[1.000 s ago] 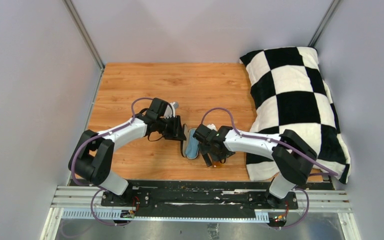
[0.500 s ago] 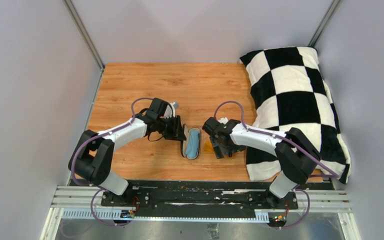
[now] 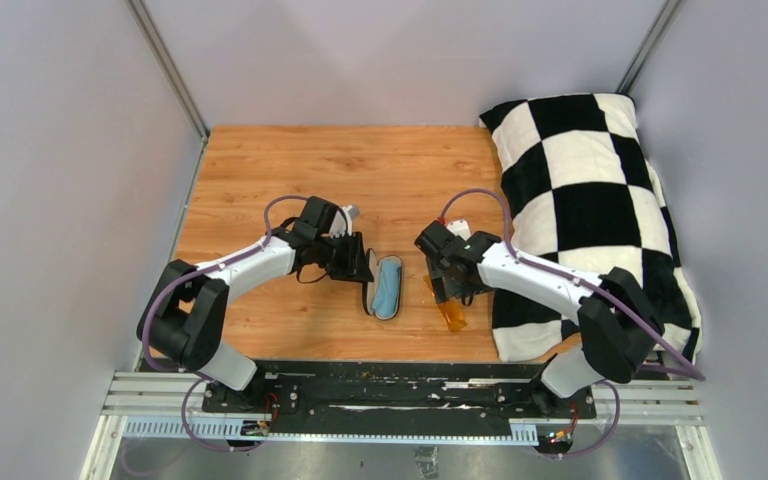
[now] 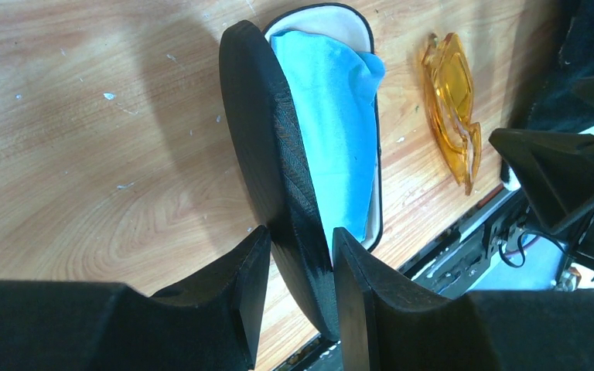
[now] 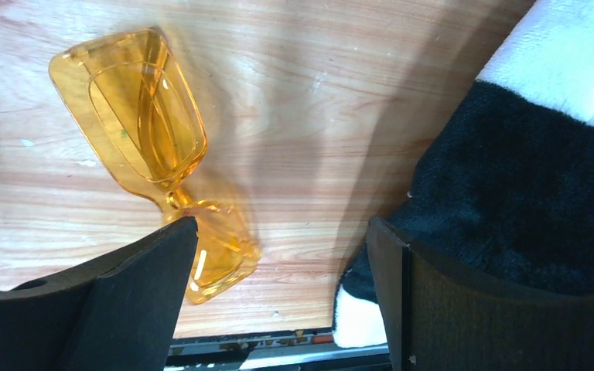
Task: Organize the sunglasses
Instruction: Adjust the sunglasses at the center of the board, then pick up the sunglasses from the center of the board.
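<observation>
The amber sunglasses [image 3: 448,309] lie folded on the wooden table, right of the open black case [image 3: 388,286]. A light-blue cloth [image 4: 332,116] lies inside the case. My left gripper [image 3: 364,268] is shut on the case's upright lid [image 4: 267,139], fingertips [image 4: 302,259] pinching its edge. My right gripper [image 3: 452,292] is open and empty just above the sunglasses [image 5: 143,116]. Its left finger [image 5: 147,278] overlaps one lens, and its right finger [image 5: 402,286] is by the pillow. The sunglasses also show in the left wrist view [image 4: 452,108].
A black-and-white checkered pillow [image 3: 590,210] fills the right side of the table, its edge close to my right gripper [image 5: 282,259]. The black base rail [image 3: 400,385] runs along the near table edge. Grey walls enclose the table.
My right gripper has swung right, away from the case, toward the pillow. The sunglasses now lie uncovered on the table, farther right. The left gripper has kept its hold on the lid.
</observation>
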